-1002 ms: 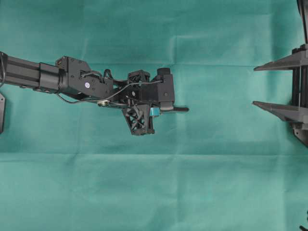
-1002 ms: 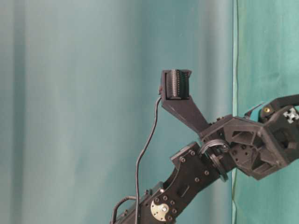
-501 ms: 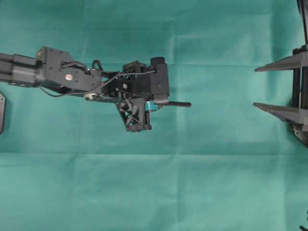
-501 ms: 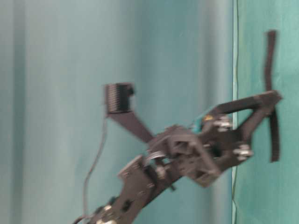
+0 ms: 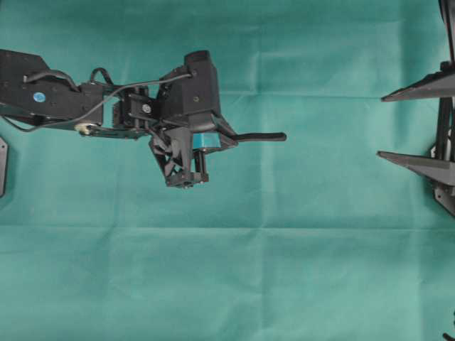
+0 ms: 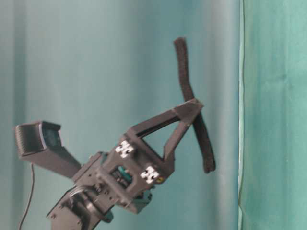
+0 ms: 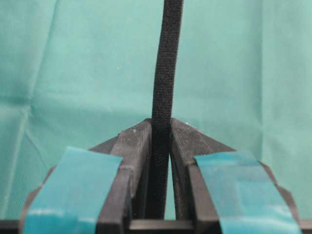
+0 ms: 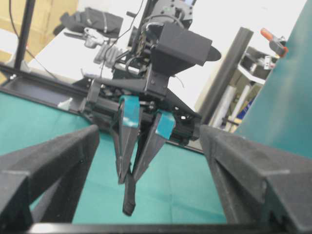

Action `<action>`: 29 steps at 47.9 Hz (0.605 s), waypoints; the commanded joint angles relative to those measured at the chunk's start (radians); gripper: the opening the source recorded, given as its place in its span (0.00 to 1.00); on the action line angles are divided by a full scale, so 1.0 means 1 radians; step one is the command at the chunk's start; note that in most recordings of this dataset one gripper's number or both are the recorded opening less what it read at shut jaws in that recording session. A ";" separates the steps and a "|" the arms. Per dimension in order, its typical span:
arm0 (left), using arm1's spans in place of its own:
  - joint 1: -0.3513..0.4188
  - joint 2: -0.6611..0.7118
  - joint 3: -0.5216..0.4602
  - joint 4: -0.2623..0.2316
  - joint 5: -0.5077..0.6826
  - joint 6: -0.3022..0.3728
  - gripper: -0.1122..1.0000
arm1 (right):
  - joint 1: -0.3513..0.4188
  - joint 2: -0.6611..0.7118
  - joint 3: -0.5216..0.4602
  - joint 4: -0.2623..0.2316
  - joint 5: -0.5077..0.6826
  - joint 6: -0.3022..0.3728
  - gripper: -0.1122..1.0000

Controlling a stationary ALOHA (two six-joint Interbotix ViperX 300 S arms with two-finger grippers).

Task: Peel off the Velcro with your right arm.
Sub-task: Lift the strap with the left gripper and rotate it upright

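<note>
Between the clamped teal pads of the left end effector (image 7: 161, 146), the Velcro (image 7: 163, 73) juts out above the green bench (image 5: 284, 270). Well apart, the right end effector (image 5: 416, 124) gapes empty; peeling seems unstarted.

- Robotics lab or workshop bench, not a home.
- Green cloth (image 5: 284, 284) covers the work surface; green backdrop curtain (image 6: 96, 72) hangs behind.
- Right wrist view: white worktable (image 8: 63, 48) with dark gear, black metal post (image 8: 225, 73), orange-handled clamp (image 8: 273, 36), cardboard boxes (image 8: 51, 12) at back.
</note>
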 commanded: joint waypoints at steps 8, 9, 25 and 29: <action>0.000 -0.034 0.012 -0.005 -0.069 -0.118 0.18 | -0.003 0.097 -0.057 -0.014 -0.005 -0.035 0.69; 0.000 -0.035 0.014 -0.005 -0.072 -0.130 0.18 | -0.003 0.104 -0.058 -0.014 -0.005 -0.044 0.69; 0.012 -0.086 0.072 -0.005 -0.193 -0.374 0.18 | -0.035 0.184 -0.074 -0.014 -0.008 -0.166 0.69; 0.025 -0.112 0.110 -0.005 -0.264 -0.420 0.18 | -0.044 0.198 -0.074 -0.014 -0.008 -0.184 0.69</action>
